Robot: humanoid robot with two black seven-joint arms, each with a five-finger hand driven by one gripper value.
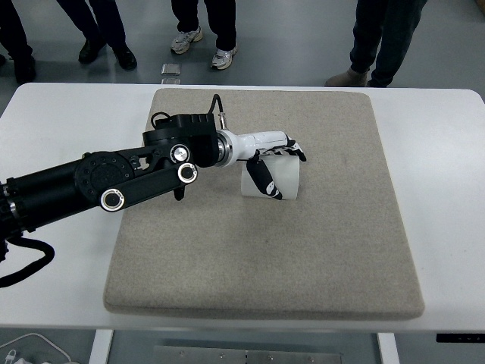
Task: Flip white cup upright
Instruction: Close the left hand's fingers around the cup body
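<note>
**The hand has the cup, and the turn comes next**

On the left, a long black arm (114,182) comes in from the side and reaches across the white tabletop (439,167). It goes over the edge of a big grey mat (303,258) that lies on the tabletop. This is the robot's left arm. The right arm does not show at all.

At the end of the arm is the left hand (267,163). It is white with dark tips. The hand sits on the white cup (276,177), near the middle of the mat and a little toward the far side. The fingers (261,180) are curled around the cup: one dark finger comes down the front of it, and the others wrap over its top edge. So the hand is gripping the cup, not open.

The cup seems to lie on the mat, or just above it. I cannot tell which end is the open one, and I cannot tell if it has left the mat yet.

My guess is that the grab is done and the turn has not begun. The next move is to lift the cup a bit, roll the wrist so the open end faces up, and set the bottom flat on the mat. The hold has to stay tight enough that the smooth cup does not slip. After that the fingers can let go.

To the right, the mat and tabletop are bare. At the far side, some people's legs and shoes (204,42) stand on the floor.
</note>
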